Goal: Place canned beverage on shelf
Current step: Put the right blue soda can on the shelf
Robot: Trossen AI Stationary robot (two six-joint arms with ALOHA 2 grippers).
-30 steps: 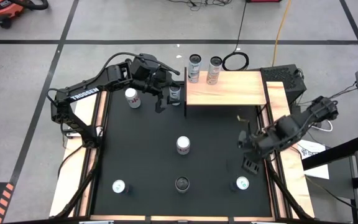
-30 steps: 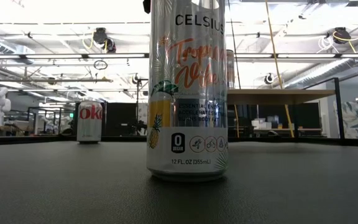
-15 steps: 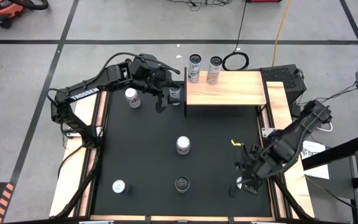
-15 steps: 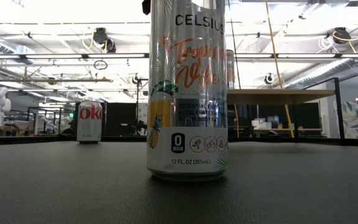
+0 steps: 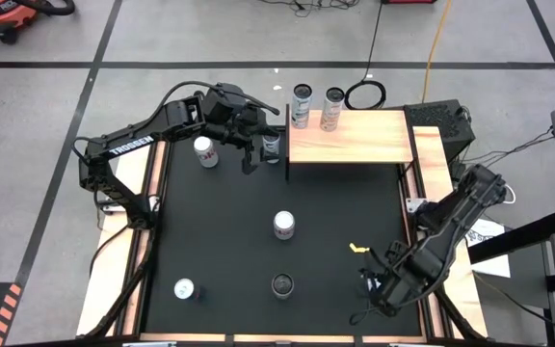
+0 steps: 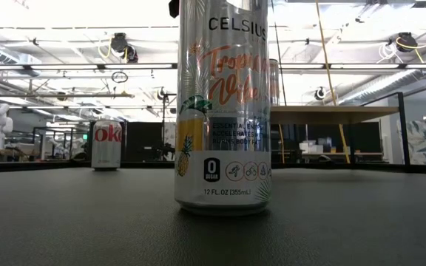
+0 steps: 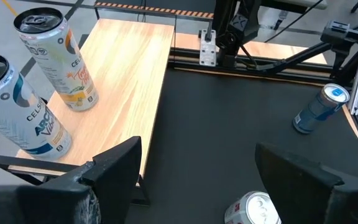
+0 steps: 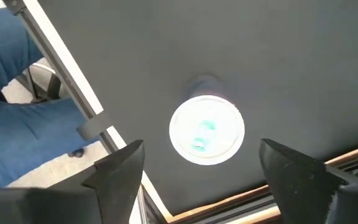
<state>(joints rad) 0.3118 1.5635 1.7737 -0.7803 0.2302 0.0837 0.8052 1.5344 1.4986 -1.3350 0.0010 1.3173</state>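
The light-wood shelf (image 5: 350,140) stands at the mat's far side, with two tall cans (image 5: 302,104) (image 5: 332,108) upright on its far edge. My right gripper (image 8: 204,165) is open and points down over a white-topped can (image 8: 207,129) that stands upright at the mat's near right corner. Its fingers are still above the can's top. In the high view my right arm (image 5: 393,280) hides this can. My left gripper (image 5: 261,149) waits at the shelf's left edge, open and empty in the left wrist view (image 7: 194,180).
More cans stand on the black mat (image 5: 335,212): a Diet Coke can (image 5: 204,151) at the far left, one at the centre (image 5: 284,225), a dark-topped one (image 5: 282,284) near the front, and one at the near left (image 5: 184,289). A person's blue-clad leg (image 8: 11,124) shows beyond the table's edge.
My right gripper has gone from the mat's right side toward the table's near edge and now hangs over the near right can, covering it in the high view.
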